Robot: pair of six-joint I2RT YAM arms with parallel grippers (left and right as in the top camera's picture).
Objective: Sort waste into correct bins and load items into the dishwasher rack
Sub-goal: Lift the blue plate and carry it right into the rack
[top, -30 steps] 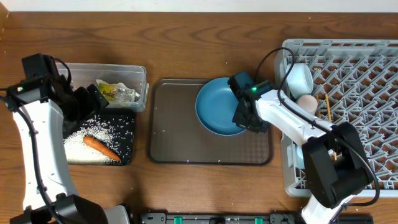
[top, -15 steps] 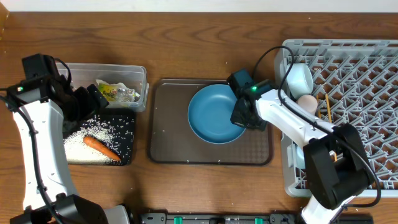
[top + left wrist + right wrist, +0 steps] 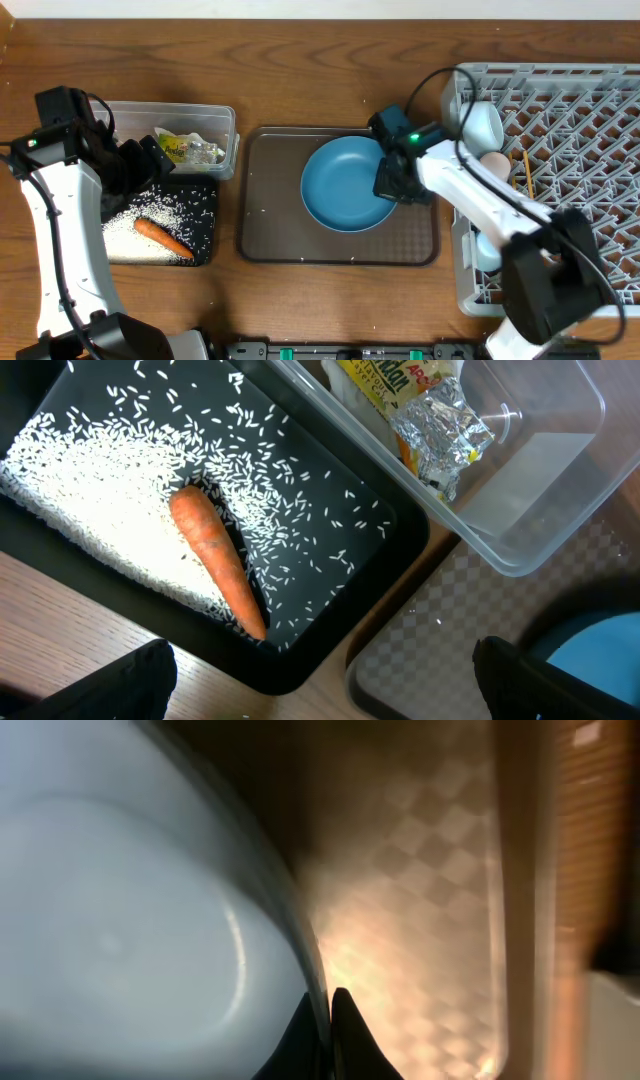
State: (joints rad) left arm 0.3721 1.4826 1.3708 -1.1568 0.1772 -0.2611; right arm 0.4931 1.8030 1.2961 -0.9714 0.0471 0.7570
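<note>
The blue plate (image 3: 345, 185) lies over the dark brown serving tray (image 3: 270, 230); my right gripper (image 3: 392, 186) is shut on its right rim, which shows between the fingertips in the right wrist view (image 3: 322, 1010). My left gripper (image 3: 138, 163) is open and empty above the black tray (image 3: 205, 240), which holds the carrot (image 3: 163, 236) and rice (image 3: 125, 225). The clear tub (image 3: 225, 125) holds the crumpled paper and foil wrapper (image 3: 185, 149). In the left wrist view the carrot (image 3: 215, 560), rice (image 3: 90, 510) and wrapper (image 3: 430, 420) show. The grey rack (image 3: 590, 160) holds cups (image 3: 481, 125) and chopsticks (image 3: 524, 170).
The rack fills the right side. The brown serving tray sits mid-table between the bins and the rack. A pinkish cup (image 3: 493, 165) and a light blue piece (image 3: 484, 250) stand along the rack's left edge.
The right gripper has shifted the blue plate leftward and down over the serving tray, then begun to rise quickly. The left arm has not moved.
</note>
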